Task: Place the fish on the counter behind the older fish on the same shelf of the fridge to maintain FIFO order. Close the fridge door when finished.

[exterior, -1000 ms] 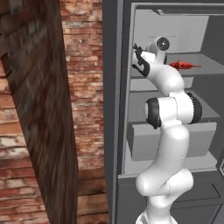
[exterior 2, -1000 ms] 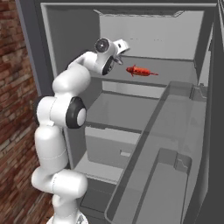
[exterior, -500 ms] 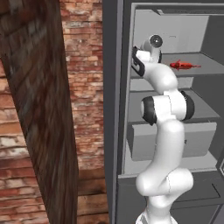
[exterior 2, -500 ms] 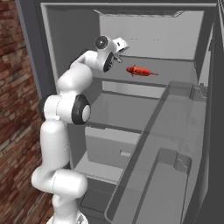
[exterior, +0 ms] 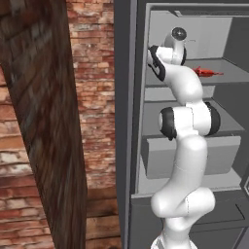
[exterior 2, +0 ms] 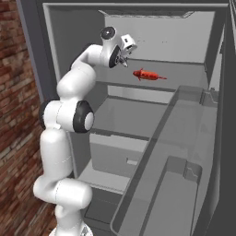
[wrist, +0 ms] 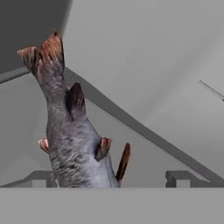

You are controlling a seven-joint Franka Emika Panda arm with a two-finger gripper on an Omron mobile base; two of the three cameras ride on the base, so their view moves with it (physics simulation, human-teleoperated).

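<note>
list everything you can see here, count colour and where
fridge: one, grey, pale grey inside, standing open
fridge door: one, grey with clear bin racks, swung open at right
shelf: one, pale grey, upper fridge
older fish: one, bright red, lying on that shelf
fish: one, mottled grey-brown, right before the hand camera between the fingertips
drawer: one, grey, lower fridge
brick wall: one, red-brown, left of the fridge
arm: one, white with dark joints
end effector: one, open, at upper-shelf height

The fish's [wrist: 72, 140] head is cut off at the bottom edge.
</note>
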